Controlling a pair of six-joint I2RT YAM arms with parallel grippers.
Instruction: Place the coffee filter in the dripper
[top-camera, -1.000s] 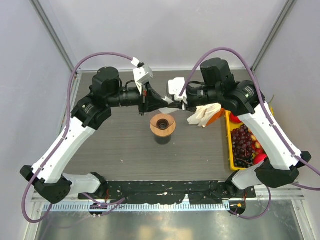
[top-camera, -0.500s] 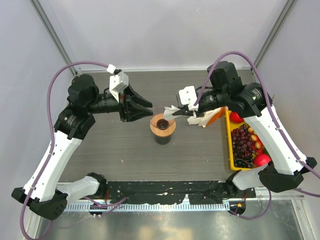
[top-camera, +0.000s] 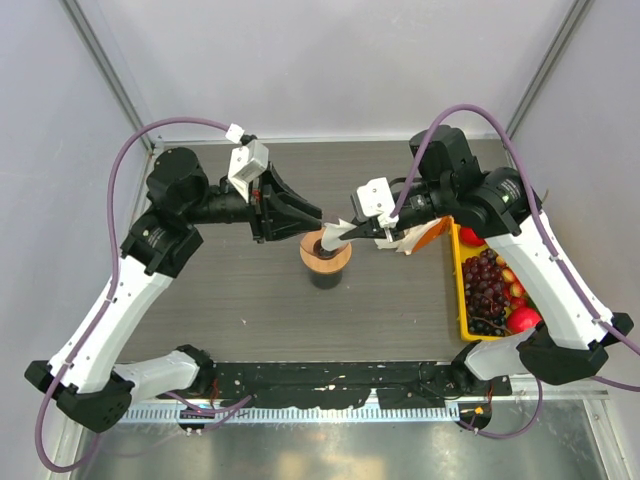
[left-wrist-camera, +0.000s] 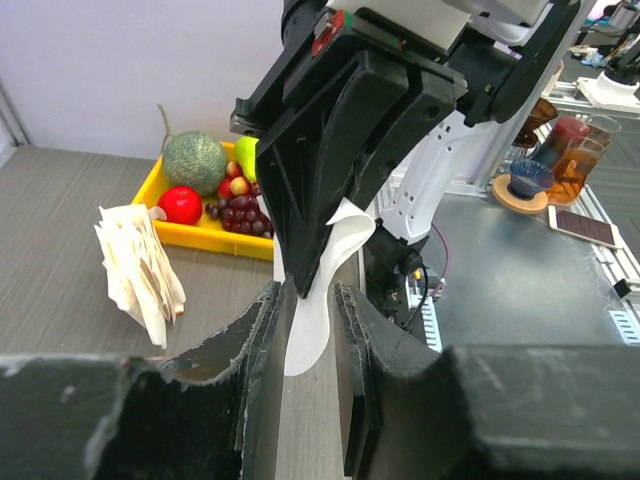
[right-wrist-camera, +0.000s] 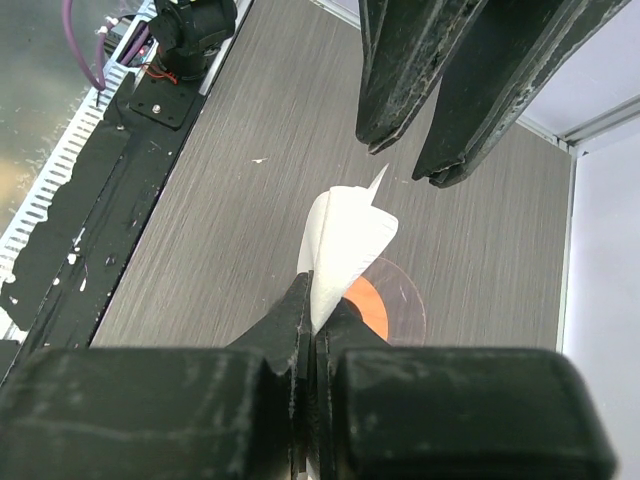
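Robotics lab: white-walled test booth (top-camera: 350, 60), metal workbench (left-wrist-camera: 520, 290).

The dripper (top-camera: 325, 256) stands near the middle of the bench (top-camera: 230, 290). Just above its far rim hangs the coffee filter (top-camera: 339, 232), pinched at its right end in the right gripper (top-camera: 353, 231), which reaches in from the right. The left gripper (top-camera: 316, 219) comes in from the left, its spread fingers on either side of the filter's free end; whether they touch it I can't tell. Right of the dripper lies a bunch of filters (top-camera: 408, 232), just beside the fruit tray (top-camera: 458, 300) along the bench's right edge.
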